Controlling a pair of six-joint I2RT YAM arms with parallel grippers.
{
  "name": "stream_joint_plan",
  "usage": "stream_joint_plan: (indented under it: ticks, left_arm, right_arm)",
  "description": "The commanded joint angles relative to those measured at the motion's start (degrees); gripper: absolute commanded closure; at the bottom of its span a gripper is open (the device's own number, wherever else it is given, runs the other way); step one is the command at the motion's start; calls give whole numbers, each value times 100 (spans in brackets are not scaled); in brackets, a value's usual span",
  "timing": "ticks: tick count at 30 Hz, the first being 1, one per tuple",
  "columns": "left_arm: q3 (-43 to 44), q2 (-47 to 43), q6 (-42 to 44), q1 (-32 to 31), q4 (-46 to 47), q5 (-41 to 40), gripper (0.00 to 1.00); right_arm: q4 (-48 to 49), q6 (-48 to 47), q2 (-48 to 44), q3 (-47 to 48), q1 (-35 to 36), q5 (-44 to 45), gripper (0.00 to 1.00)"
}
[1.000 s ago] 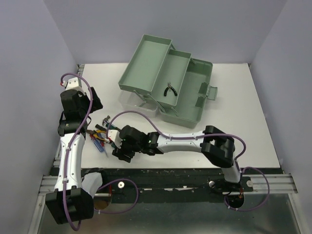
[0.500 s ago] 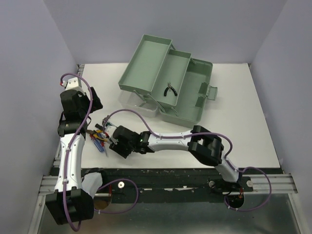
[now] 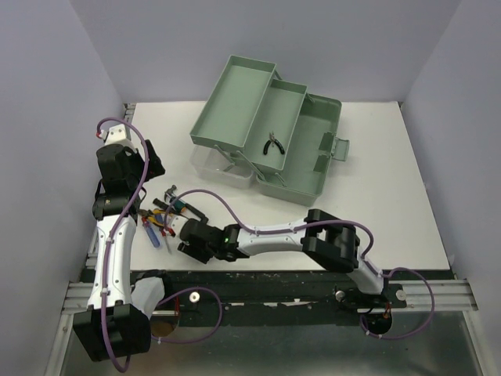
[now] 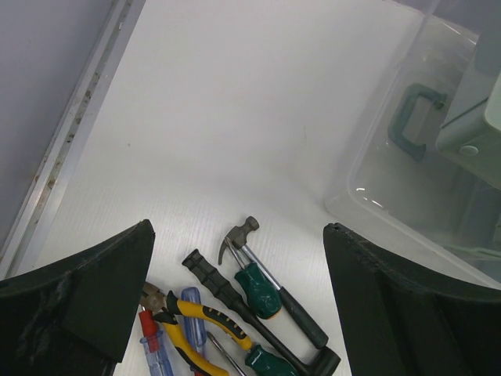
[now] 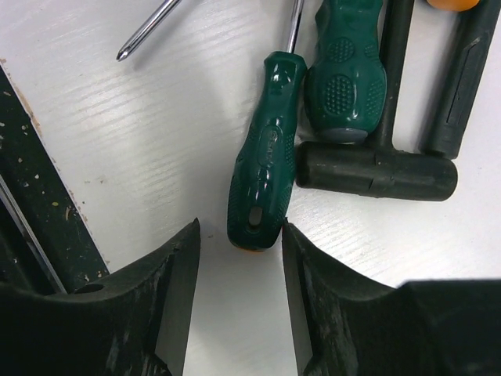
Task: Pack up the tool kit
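Screwdriver (image 5: pixel 262 149) with unreadable embossed handle lettering lies butt-first between parted right jaws; left jaws gape wide.

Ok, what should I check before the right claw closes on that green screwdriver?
1. Right claw open: ok.
2. Green screwdriver handle end between its fingers: ok.
3. Handle clear of neighbours: not ok, it lies against the black hammer head.
4. Left claw out of the way: ok, open and apart from the right one in the overhead view.
5. Toolbox open to receive it: ok, only pliers in the middle tray.
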Motion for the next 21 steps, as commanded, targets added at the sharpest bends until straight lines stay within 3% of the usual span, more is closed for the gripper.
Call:
stream_joint_plan:
  ticks: [1,10,13,17,21]
  left_arm:
    - [-36,-49,29,-9,61,81,1]
    - [-27,-67,29,-9,70,90,1]
    - [-27,-75,29,-18,61,73,1]
    - [-27,-76,46,-18,52,46,1]
    - [-18,-84,55,-9,26,20,1]
  right_arm:
    - [-155,-62,82,55,44,352,46]
    - [-305,-79,478,531,35,580,54]
    - [-349,-71,469,531,44,563,69]
    - [-87,-273,92,49,44,396,99]
    - [703,-326,-978,-1197,44,352,99]
